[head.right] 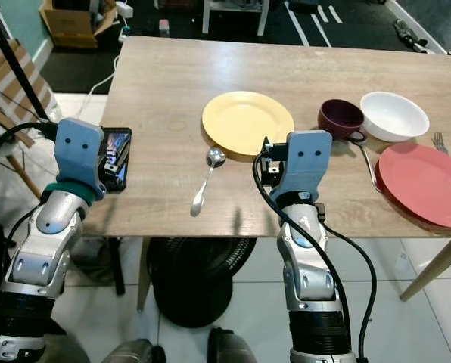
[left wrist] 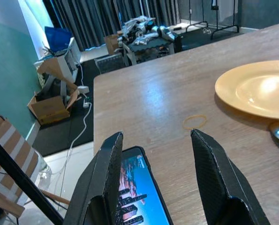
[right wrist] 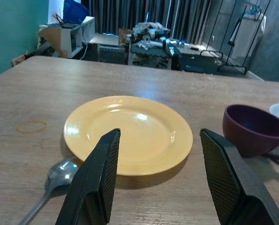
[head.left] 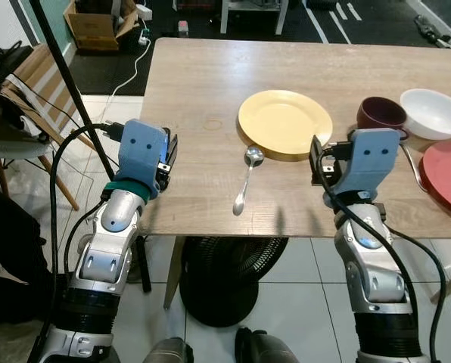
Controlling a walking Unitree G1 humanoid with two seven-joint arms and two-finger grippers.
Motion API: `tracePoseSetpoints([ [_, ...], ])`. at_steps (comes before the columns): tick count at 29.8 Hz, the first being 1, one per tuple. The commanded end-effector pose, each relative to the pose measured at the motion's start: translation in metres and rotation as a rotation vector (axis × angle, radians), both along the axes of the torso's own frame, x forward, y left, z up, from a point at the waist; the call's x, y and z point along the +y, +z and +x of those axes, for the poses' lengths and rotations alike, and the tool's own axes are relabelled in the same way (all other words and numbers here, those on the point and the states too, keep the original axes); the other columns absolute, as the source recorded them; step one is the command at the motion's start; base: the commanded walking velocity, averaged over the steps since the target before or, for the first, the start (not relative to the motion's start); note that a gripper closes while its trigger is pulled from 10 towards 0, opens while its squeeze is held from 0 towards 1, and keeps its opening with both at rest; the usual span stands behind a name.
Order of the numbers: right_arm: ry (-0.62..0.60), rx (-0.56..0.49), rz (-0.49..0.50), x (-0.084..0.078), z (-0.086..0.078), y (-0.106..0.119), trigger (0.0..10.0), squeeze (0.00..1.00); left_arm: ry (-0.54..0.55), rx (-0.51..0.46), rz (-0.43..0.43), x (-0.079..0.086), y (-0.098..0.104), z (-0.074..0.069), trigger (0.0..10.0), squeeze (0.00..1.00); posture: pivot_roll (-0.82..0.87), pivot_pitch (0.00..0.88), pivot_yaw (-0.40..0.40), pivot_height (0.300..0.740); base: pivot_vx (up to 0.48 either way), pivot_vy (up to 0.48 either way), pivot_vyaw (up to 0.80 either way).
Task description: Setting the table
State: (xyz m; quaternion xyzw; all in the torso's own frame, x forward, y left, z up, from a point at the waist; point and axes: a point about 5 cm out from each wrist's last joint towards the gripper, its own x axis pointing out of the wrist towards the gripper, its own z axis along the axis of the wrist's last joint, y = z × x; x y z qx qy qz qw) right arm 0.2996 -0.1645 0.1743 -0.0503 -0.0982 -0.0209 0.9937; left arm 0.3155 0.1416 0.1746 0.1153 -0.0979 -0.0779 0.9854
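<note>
Both sets of jaws are spread wide with nothing in them. The right gripper [right wrist: 158, 178] sits low over the near edge of the wooden table [head.left: 203, 83], and its fingers [right wrist: 95, 180] frame the yellow plate [right wrist: 128, 132], which lies just ahead of them, flat on the wood. The spoon [head.left: 247, 180] rests at that plate's near left rim, bowl up by the plate and handle angled back toward the table edge, so it's just off the right gripper's left finger, not between the two. To the right of the yellow plate there's a dark purple cup [head.left: 381, 113], then a white bowl [head.left: 434, 112] right next to it, and a red plate [head.left: 449, 175] nearer the edge with a fork [head.right: 439, 141] at its far side and another utensil along its left side that I can't make out properly. The left gripper [left wrist: 158, 187] is at the table's left edge, hovering over a phone [head.right: 113, 157] lying face up with its screen lit, which sits between those fingers.
</note>
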Motion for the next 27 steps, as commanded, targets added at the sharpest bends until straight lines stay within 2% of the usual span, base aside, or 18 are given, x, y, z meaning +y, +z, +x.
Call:
tracePoseSetpoints([
  [1, 0.016, 0.013, -0.008, 0.004, 0.000, -0.001, 10.0, 0.00, -0.010, 0.018, -0.006, 0.000, -0.003, -0.002, 10.0, 0.00, 0.03, 0.012, 0.031, 0.740, 0.000, 0.000, 0.00],
  [2, 0.016, 0.013, -0.008, 0.004, 0.000, -0.001, 10.0, 0.00, -0.010, 0.018, -0.006, 0.000, -0.003, -0.002, 10.0, 0.00, 0.03, 0.012, 0.031, 0.740, 0.000, 0.000, 0.00],
  [3, 0.069, 0.036, -0.031, 0.013, 0.001, -0.002, 10.0, 0.00, -0.020, 0.022, -0.003, 0.001, -0.003, -0.003, 10.0, 0.00, 0.04, 0.011, 0.030, 0.740, 0.000, 0.000, 0.00],
  [5, 0.069, 0.036, -0.031, 0.013, 0.001, -0.002, 10.0, 0.00, -0.020, 0.022, -0.003, 0.001, -0.003, -0.003, 10.0, 0.00, 0.04, 0.011, 0.030, 0.740, 0.000, 0.000, 0.00],
  [6, 0.117, 0.074, -0.055, 0.021, 0.002, -0.004, 10.0, 0.00, -0.028, 0.034, 0.008, 0.003, -0.002, -0.004, 10.0, 0.00, 0.05, 0.013, 0.029, 0.740, 0.000, 0.000, 0.00],
  [8, 0.117, 0.074, -0.055, 0.021, 0.002, -0.004, 10.0, 0.00, -0.028, 0.034, 0.008, 0.003, -0.002, -0.004, 10.0, 0.00, 0.05, 0.013, 0.029, 0.740, 0.000, 0.000, 0.00],
  [9, 0.191, 0.126, -0.038, 0.033, 0.002, -0.007, 10.0, 0.00, -0.037, 0.054, 0.029, 0.005, -0.002, -0.006, 10.0, 0.00, 0.06, 0.018, 0.021, 0.740, 0.000, 0.000, 0.00],
  [12, 0.191, 0.126, -0.038, 0.033, 0.002, -0.007, 10.0, 0.00, -0.037, 0.054, 0.029, 0.005, -0.002, -0.006, 10.0, 0.00, 0.06, 0.018, 0.021, 0.740, 0.000, 0.000, 0.00],
  [13, 0.276, 0.170, -0.041, 0.048, 0.000, -0.012, 10.0, 0.00, -0.040, 0.069, 0.044, 0.007, -0.003, -0.008, 10.0, 0.00, 0.07, 0.020, 0.019, 0.740, 0.000, 0.000, 0.00],
  [15, 0.276, 0.170, -0.041, 0.048, 0.000, -0.012, 10.0, 0.00, -0.040, 0.069, 0.044, 0.007, -0.003, -0.008, 10.0, 0.00, 0.07, 0.020, 0.019, 0.740, 0.000, 0.000, 0.00],
  [16, 0.328, 0.223, -0.055, 0.064, 0.002, -0.022, 10.0, 0.00, -0.035, 0.082, 0.055, 0.007, -0.005, -0.009, 10.0, 0.00, 0.08, 0.023, 0.013, 0.740, 0.000, 0.000, 0.00],
  [19, 0.328, 0.223, -0.055, 0.064, 0.002, -0.022, 10.0, 0.00, -0.035, 0.082, 0.055, 0.007, -0.005, -0.009, 10.0, 0.00, 0.08, 0.023, 0.013, 0.740, 0.000, 0.000, 0.00],
  [20, 0.337, 0.279, -0.066, 0.076, 0.008, -0.033, 10.0, 0.00, -0.022, 0.093, 0.067, 0.009, -0.007, -0.011, 10.0, 0.00, 0.10, 0.033, 0.010, 0.740, 0.000, 0.000, 0.00],
  [21, 0.337, 0.279, -0.066, 0.076, 0.008, -0.033, 10.0, 0.00, -0.022, 0.093, 0.067, 0.009, -0.007, -0.011, 10.0, 0.00, 0.10, 0.033, 0.010, 0.740, 0.000, 0.000, 0.00],
  [22, 0.337, 0.326, -0.073, 0.088, 0.013, -0.045, 10.0, 0.00, 0.005, 0.104, 0.084, 0.017, -0.008, -0.014, 10.0, 0.00, 0.13, 0.064, -0.002, 0.740, 0.000, 0.000, 0.00],
  [24, 0.337, 0.326, -0.073, 0.088, 0.013, -0.045, 10.0, 0.00, 0.005, 0.104, 0.084, 0.017, -0.008, -0.014, 10.0, 0.00, 0.13, 0.064, -0.002, 0.740, 0.000, 0.000, 0.00],
  [25, 0.351, 0.385, -0.063, 0.103, 0.016, -0.057, 10.0, 0.00, 0.057, 0.120, 0.122, 0.036, -0.009, -0.023, 10.0, 0.00, 0.16, 0.091, -0.016, 0.740, 0.000, 0.000, 0.00],
  [27, 0.352, 0.403, -0.061, 0.106, 0.015, -0.061, 10.0, 0.00, 0.077, 0.123, 0.134, 0.044, -0.008, -0.027, 10.0, 0.00, 0.17, 0.098, -0.022, 0.740, 0.000, 0.000, 0.00],
])
